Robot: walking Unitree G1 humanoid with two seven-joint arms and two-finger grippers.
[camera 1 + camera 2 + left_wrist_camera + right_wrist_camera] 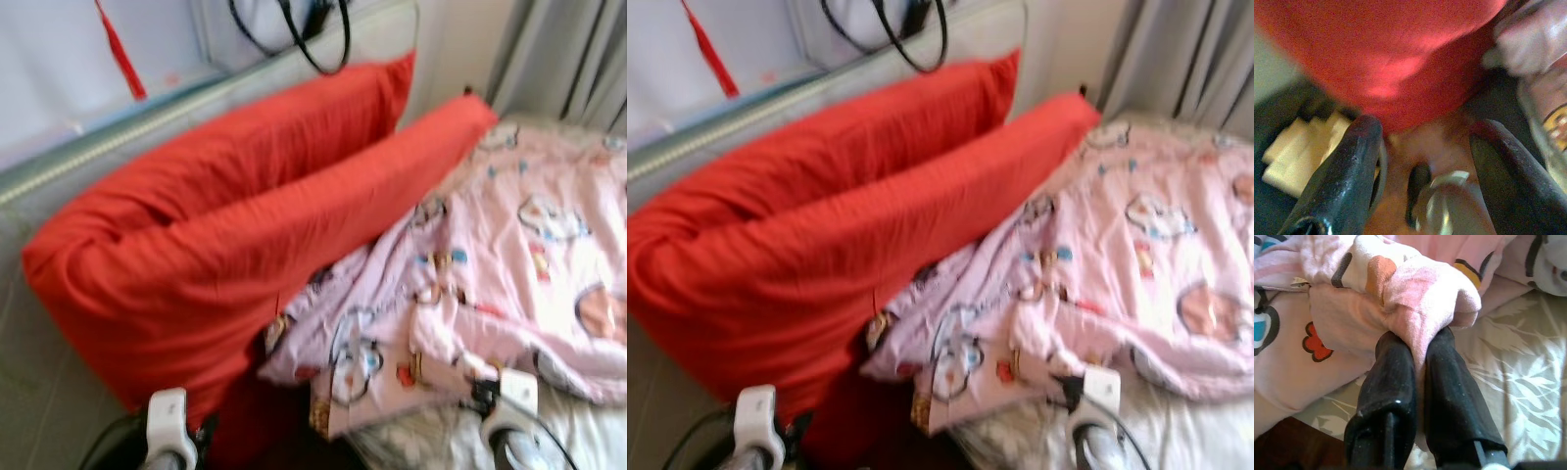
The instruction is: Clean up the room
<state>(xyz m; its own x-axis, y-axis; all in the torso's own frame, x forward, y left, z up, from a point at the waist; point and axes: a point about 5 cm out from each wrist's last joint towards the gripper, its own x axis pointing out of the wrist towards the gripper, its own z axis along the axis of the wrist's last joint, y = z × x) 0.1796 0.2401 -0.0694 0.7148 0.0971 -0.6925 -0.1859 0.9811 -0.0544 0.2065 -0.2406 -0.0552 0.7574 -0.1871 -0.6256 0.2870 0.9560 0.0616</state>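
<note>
The bed (588, 431) carries a pink quilt; its bare sheet, grey-white with a leaf print, shows at the 5 o'clock edge of the head views. A grey mattress stood on its edge runs along the bed from 9 o'clock toward 12 o'clock.

One large red cushion, folded double, leans against the mattress. The rear half stands against the padding. The front half lies in front of it, touching it along its length, and reaches from 8 o'clock to 1 o'clock.

A pink cartoon-print quilt (529, 255) covers the bed from centre to 3 o'clock. It is crumpled, and its edge at 6 o'clock overlaps the base of the red cushion.

Grey curtains (568, 59) hang at 1 o'clock. A black cable (318, 44) loops down over the mattress top at 12 o'clock. A red tassel (122, 49) hangs on the wall at 11 o'clock.

The right hand (1418, 362) is at 5 o'clock, low over the sheet. Its two fingers are clenched on a fold of the pink cartoon-print quilt, with fabric pinched between them.

The left hand (1422, 166) is at 7 o'clock, just below the red cushion. Its fingers are spread apart and released, grasping nothing.
</note>
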